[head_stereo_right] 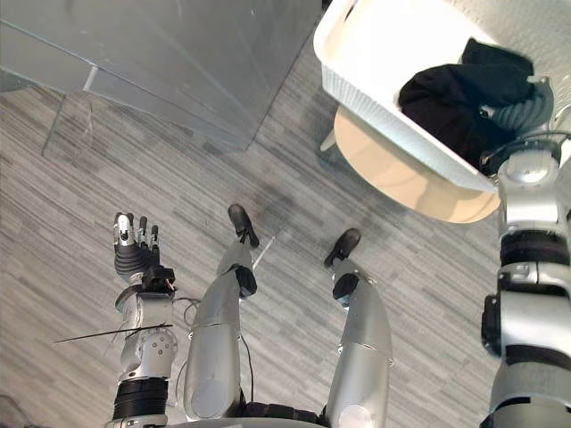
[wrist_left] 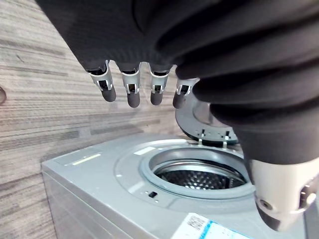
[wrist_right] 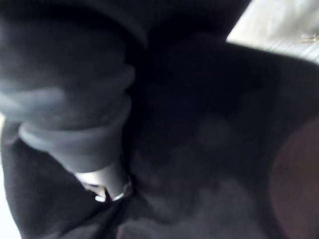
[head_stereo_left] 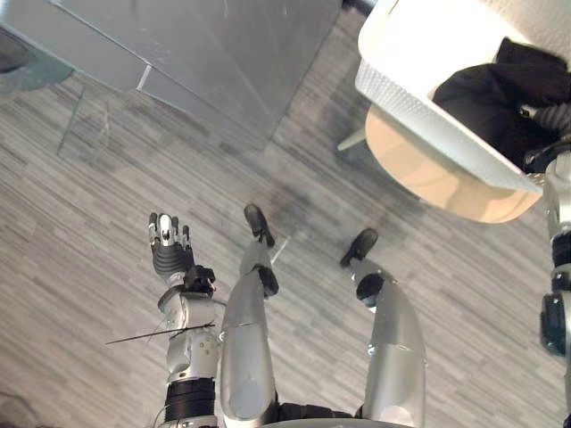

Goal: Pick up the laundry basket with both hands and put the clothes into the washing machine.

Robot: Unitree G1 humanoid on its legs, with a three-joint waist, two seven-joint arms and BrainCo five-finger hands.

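A white laundry basket (head_stereo_left: pixel 419 116) stands on a round wooden stool (head_stereo_left: pixel 428 187) at my right. Black clothes (head_stereo_left: pixel 491 98) lie heaped inside it. My right hand (head_stereo_right: pixel 526 111) reaches over the basket's near rim and rests in the black clothes (wrist_right: pixel 209 149). The grey washing machine (head_stereo_left: pixel 205 53) stands ahead on my left. Seen from the left wrist, its lid (wrist_left: pixel 199 119) is raised and its drum (wrist_left: pixel 199 174) is open. My left hand (head_stereo_left: pixel 169 250) hangs over the floor at my left side, fingers (wrist_left: pixel 129 89) straight and holding nothing, well apart from the basket.
Grey wood-pattern floor (head_stereo_left: pixel 107 232) lies between the washing machine and the stool. The stool's pale leg (head_stereo_left: pixel 352 141) shows under the basket's left corner.
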